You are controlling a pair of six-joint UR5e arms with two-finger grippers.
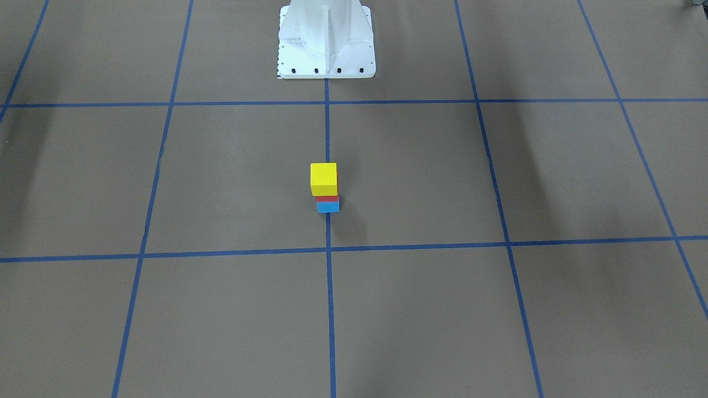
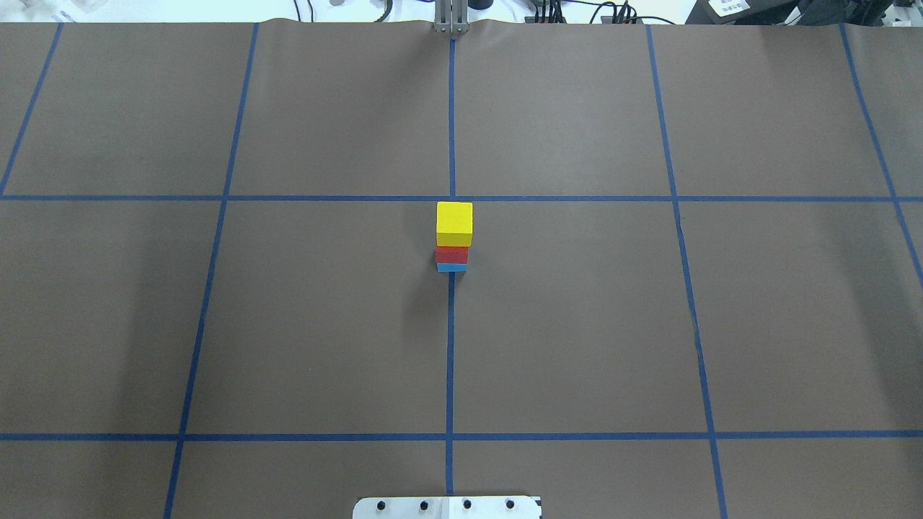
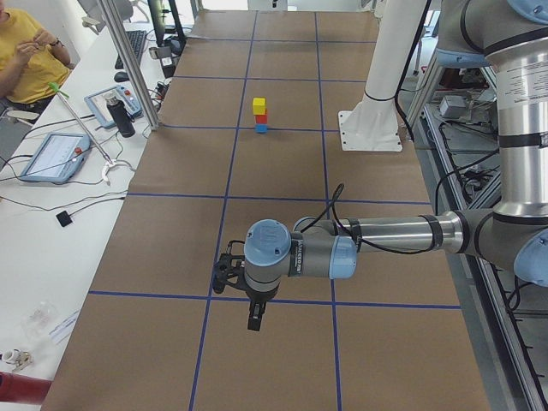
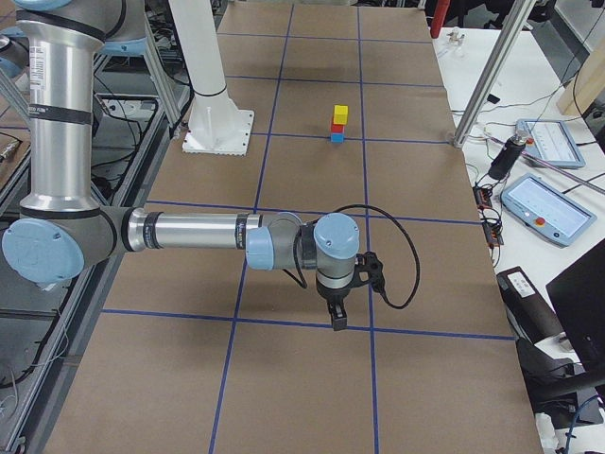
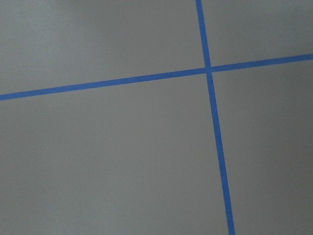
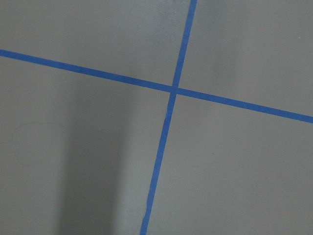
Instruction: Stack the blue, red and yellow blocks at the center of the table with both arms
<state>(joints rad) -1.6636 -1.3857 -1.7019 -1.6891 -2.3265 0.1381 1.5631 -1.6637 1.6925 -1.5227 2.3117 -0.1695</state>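
You see a small yellow cube (image 2: 454, 222) atop a red cube (image 2: 452, 254) atop a blue cube (image 2: 452, 267), stacked at the table's centre.

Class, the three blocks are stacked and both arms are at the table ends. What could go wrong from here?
1. The yellow block seems slightly offset on the red block, above the blue block; a jolt might topple it.
2. The left hand and right hand hang high; a low sweep through the centre could knock the blocks over.
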